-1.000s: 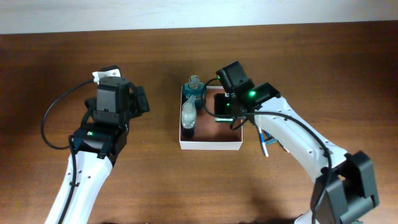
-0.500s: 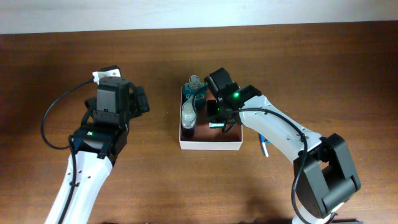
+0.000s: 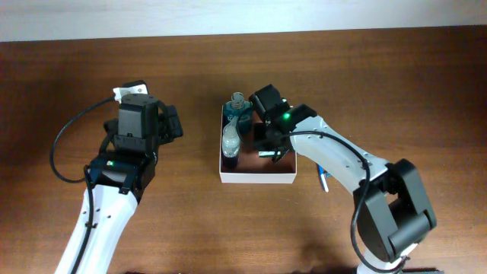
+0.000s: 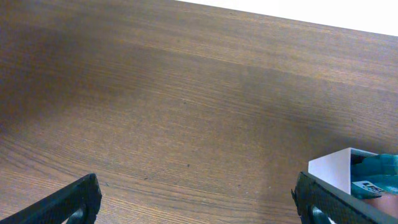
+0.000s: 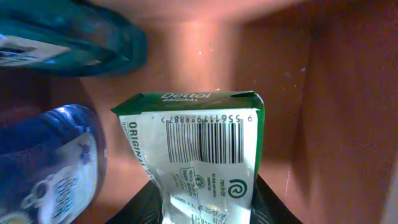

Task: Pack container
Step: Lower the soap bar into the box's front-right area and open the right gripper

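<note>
The container [image 3: 257,180], a shallow white-walled box with a reddish-brown inside [image 5: 336,124], sits mid-table. A teal bottle [image 3: 238,111] stands in its far left corner, and a clear bottle with dark liquid [image 3: 230,142] stands by its left wall. My right gripper [image 3: 268,144] reaches down inside the box, shut on a green and white Dettol soap packet [image 5: 199,143], with black fingers [image 5: 149,205] pressed against both its sides. My left gripper [image 3: 141,106] hovers wide open over bare wood left of the box, holding nothing [image 4: 196,199].
A blue pen-like item [image 3: 323,173] lies on the table just right of the container, partly under my right arm. In the left wrist view the container's white corner [image 4: 333,171] shows at the lower right. The table's far edge meets a white wall.
My right gripper has carried the soap packet lower into the container, close to the bottles. The left arm has not moved.
</note>
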`<state>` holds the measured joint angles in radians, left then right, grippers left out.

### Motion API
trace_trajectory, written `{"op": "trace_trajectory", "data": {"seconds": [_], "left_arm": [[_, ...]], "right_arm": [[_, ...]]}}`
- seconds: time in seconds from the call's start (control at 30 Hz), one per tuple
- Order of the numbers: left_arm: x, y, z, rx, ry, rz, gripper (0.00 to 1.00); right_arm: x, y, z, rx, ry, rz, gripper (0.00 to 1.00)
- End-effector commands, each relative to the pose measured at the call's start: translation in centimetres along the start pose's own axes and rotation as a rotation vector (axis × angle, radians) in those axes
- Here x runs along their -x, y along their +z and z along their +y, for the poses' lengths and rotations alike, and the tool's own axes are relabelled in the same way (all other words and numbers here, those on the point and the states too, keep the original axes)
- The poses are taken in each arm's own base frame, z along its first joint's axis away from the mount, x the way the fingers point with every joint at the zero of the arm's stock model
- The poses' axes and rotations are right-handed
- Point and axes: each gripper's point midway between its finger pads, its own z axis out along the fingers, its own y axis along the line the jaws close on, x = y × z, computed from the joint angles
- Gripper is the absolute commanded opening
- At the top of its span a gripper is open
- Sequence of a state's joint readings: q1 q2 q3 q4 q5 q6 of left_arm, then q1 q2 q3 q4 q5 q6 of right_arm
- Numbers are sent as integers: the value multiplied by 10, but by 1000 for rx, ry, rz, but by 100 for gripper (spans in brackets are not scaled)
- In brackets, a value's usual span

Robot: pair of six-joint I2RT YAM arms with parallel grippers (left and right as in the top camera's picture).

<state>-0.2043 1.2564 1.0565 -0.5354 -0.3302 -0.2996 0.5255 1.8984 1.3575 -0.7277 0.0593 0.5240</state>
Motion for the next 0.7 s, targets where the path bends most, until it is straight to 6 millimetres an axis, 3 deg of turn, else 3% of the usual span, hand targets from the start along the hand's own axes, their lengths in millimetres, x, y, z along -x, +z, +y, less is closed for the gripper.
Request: {"op": "trace_trajectory", "data": {"seconds": [0.0,0.33,0.47,0.67], "left_arm": [[4,-3,2,5,-4,-12,99],[4,-3,2,5,-4,-12,99],[4,-3,2,5,-4,-12,99],[4,-3,2,5,-4,-12,99]], "right_arm": [[4,9,-1,-23,6,-7,34],[4,11,0,-23,6,-7,35],[4,11,0,-23,6,-7,49],[4,11,0,-19,5,-6,51]]}}
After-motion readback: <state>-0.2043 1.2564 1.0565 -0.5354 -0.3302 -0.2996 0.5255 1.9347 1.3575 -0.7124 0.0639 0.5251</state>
